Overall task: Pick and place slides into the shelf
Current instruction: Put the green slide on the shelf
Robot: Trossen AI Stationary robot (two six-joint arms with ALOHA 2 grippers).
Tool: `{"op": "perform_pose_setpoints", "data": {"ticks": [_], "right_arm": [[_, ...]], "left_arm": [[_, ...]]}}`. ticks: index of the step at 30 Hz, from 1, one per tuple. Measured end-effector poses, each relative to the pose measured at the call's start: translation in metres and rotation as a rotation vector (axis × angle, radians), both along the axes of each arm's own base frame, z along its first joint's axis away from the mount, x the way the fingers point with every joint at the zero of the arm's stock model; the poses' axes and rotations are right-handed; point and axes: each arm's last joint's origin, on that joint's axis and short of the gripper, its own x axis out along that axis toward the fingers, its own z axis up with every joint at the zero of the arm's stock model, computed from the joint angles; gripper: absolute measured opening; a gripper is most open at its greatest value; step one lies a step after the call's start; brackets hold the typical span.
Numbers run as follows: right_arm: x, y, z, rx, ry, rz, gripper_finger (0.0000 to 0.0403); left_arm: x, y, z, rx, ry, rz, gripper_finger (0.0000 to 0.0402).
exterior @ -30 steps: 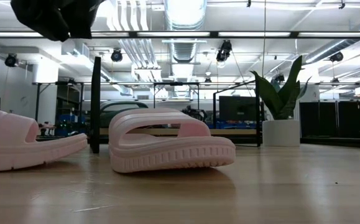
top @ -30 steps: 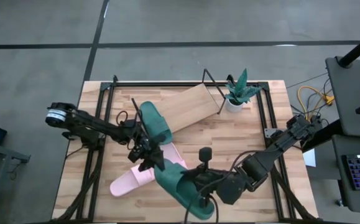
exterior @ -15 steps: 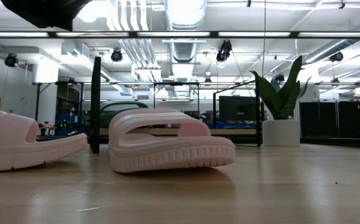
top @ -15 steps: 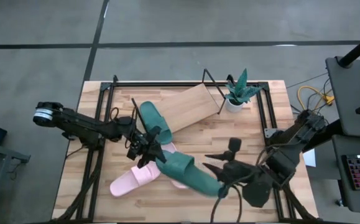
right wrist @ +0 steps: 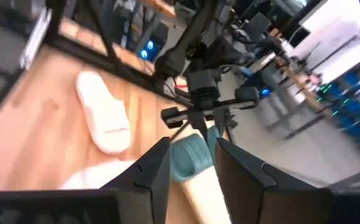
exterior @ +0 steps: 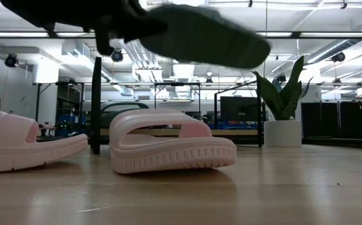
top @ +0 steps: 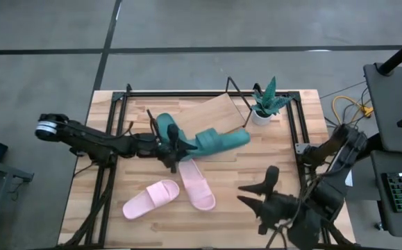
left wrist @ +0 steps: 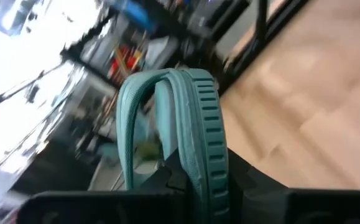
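Left claw (top: 173,149) clamped on a green slide (top: 218,141), held above the bench at the shelf's (top: 211,113) lower edge. Second green slide (top: 166,128) beside shelf. Pink slides (top: 197,184) below. Right claw (top: 256,196) open, empty.

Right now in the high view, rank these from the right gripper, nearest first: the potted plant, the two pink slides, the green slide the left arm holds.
From the right gripper:
1. Pink slide, toward table centre.
2. Green slide, held over the shelf's lower edge.
3. Too close to call: other pink slide, near left; potted plant, far right.

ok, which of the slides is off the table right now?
The green slide gripped by the left pincer, lifted beside the shelf. Both pink ones lie flat on the table.
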Motion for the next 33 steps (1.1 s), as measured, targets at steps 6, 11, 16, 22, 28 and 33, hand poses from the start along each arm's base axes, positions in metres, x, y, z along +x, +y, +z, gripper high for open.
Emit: {"op": "perform_pose_setpoints", "data": {"ticks": [6,11,16,22,28,33], "right_arm": [[0.008,0.002,-0.026,-0.213,0.065,-0.091,0.011],[0.017,-0.005,-0.047,-0.267,0.151,-0.142,0.0149],[0.028,-0.014,-0.065,-0.26,0.249,-0.203,0.0197],[0.035,-0.027,-0.077,-0.285,0.322,-0.274,0.0232],[0.039,-0.035,-0.077,-0.278,0.35,-0.3,0.0244],[0.038,-0.047,-0.077,-0.303,0.391,-0.35,0.0244]], "left_arm": [[0.005,-0.002,-0.009,0.07,0.034,0.062,0.0017],[0.006,-0.006,-0.007,0.084,0.021,0.052,0.0017],[0.006,-0.016,0.003,0.075,-0.016,-0.016,0.0017],[0.007,-0.027,0.01,0.104,-0.038,-0.081,0.0017],[0.008,-0.027,0.013,0.097,-0.05,-0.086,0.0017],[0.007,-0.029,0.014,0.089,-0.068,-0.156,0.0017]]}}
